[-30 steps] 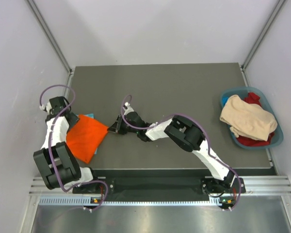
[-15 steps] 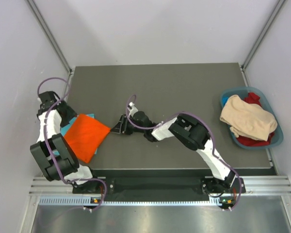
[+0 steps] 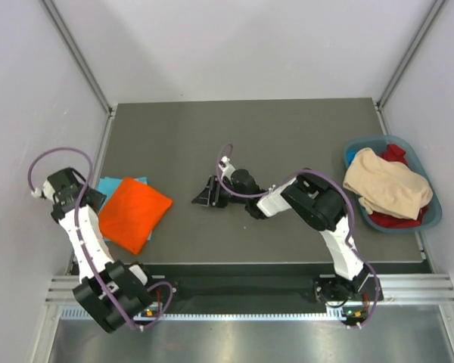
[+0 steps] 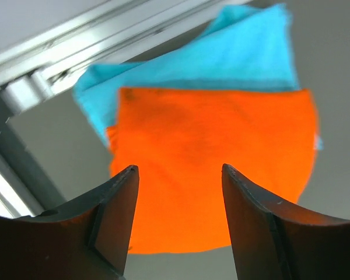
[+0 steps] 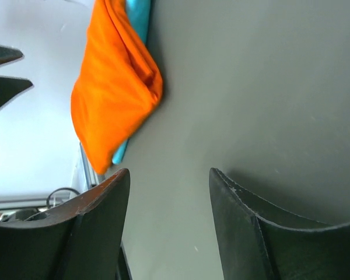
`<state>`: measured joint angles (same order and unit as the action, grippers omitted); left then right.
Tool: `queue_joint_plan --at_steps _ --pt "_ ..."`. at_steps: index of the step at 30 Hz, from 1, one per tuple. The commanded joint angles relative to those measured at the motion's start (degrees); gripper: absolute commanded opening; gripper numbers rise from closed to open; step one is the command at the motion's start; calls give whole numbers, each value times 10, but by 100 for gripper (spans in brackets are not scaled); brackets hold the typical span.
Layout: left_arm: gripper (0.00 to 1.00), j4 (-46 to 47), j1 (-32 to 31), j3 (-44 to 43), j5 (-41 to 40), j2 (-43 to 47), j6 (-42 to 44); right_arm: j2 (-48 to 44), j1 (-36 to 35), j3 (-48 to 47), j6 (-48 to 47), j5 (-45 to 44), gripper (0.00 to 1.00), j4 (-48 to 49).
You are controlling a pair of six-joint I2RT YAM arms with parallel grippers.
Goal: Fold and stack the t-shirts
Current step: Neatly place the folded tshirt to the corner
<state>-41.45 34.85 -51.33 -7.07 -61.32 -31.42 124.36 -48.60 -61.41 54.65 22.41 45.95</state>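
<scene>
A folded bright orange t-shirt [image 3: 135, 212] lies at the table's left edge on top of a folded turquoise t-shirt [image 3: 115, 184], which shows mostly along its far side. In the left wrist view the orange t-shirt [image 4: 216, 157] covers most of the turquoise one [image 4: 221, 52]. My left gripper [image 3: 93, 199] hangs just left of the stack, open [image 4: 178, 172], holding nothing. My right gripper [image 3: 204, 194] is open [image 5: 169, 175] over bare table, a little to the right of the stack. From there the orange t-shirt [image 5: 114, 87] shows with a turquoise edge [image 5: 139, 11].
A blue basket [image 3: 433, 215] at the table's right edge holds a beige cloth [image 3: 386, 187] and a red one [image 3: 397, 153]. A metal rail [image 4: 64, 41] runs along the left edge beside the stack. The left gripper's fingers [image 5: 6, 76] show in the right wrist view.
My right gripper has opened and drawn back to the right, away from the orange t-shirt. My left arm has swung back to the left, off the stack.
</scene>
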Motion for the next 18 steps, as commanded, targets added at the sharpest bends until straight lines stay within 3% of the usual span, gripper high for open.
queue_joint_plan --at_steps 1,5,14,18 --pt "64 8 59 57 28 2 -41 -26 23 23 22 39 57 83" --pt "64 25 82 83 36 26 -57 -41 35 45 22 34 57 93" --pt "65 48 90 113 -49 53 -92 -26 45 49 40 45 57 110" --pt "66 107 98 150 -22 50 -103 -25 54 53 50 49 57 122"
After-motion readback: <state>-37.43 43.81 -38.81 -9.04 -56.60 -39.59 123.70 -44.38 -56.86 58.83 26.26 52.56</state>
